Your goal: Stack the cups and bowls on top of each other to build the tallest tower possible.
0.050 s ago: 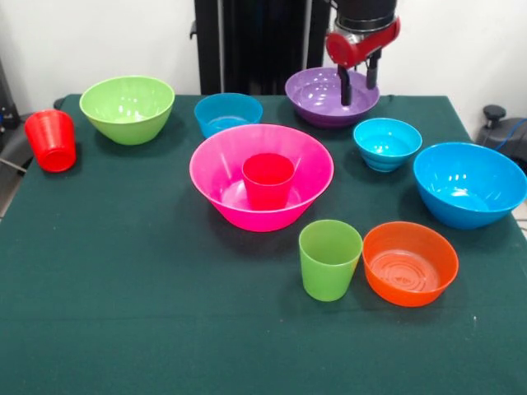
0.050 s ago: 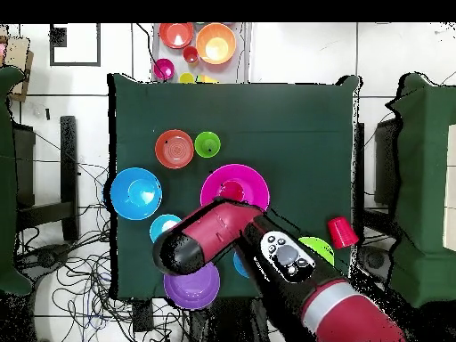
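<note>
On a dark green worktop, a wide hot pink bowl sits at the centre with a crimson-pink cup standing upright inside it, the only piece of the tower in place. No brand, label or lettering can be read on any cup or bowl.

At the far side, the red and black gripper hangs over the purple bowl, its two dark fingers pointing down into the bowl; the jaws stand parted and hold nothing. In the overhead view the arm lies across much of the worktop's robot side, hiding part of one small cyan bowl and of the lime green bowl.

The other pieces lie loose and apart. A lime green bowl sits toward the far left of the front view, with a red-orange cup just to the left of it at the worktop's edge. One small cyan bowl rests behind the pink bowl; a second small cyan bowl sits between the purple bowl and the large blue bowl at the right. Nearest the camera, a lime green cup stands upright just beside the orange bowl.

Overhead, more coloured bowls lie on a surface beyond the worktop, and cables trail over the floor.
</note>
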Available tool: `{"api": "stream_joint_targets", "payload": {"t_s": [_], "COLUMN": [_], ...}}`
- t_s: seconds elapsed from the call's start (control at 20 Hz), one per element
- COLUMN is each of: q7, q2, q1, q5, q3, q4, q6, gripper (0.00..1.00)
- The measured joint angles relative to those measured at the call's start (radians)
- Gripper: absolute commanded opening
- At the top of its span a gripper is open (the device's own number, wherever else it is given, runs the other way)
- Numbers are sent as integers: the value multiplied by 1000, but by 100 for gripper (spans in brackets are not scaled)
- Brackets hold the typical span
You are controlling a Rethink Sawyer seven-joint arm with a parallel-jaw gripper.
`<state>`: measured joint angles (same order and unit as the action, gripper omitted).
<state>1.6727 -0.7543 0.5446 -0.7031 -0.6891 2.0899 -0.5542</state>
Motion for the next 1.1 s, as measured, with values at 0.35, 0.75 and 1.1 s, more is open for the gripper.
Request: {"api": "stream_joint_targets", "payload": {"t_s": [0.35,0.75,1.1], "q7": [4,4,4], "q2": [50,82,115], "q1": [-11,17,19], "q5": [-56,-63,-72], "q3": [80,139,183], "q4": [11,32,50], "q6": [86,90,90], "gripper": [100,100,100]}}
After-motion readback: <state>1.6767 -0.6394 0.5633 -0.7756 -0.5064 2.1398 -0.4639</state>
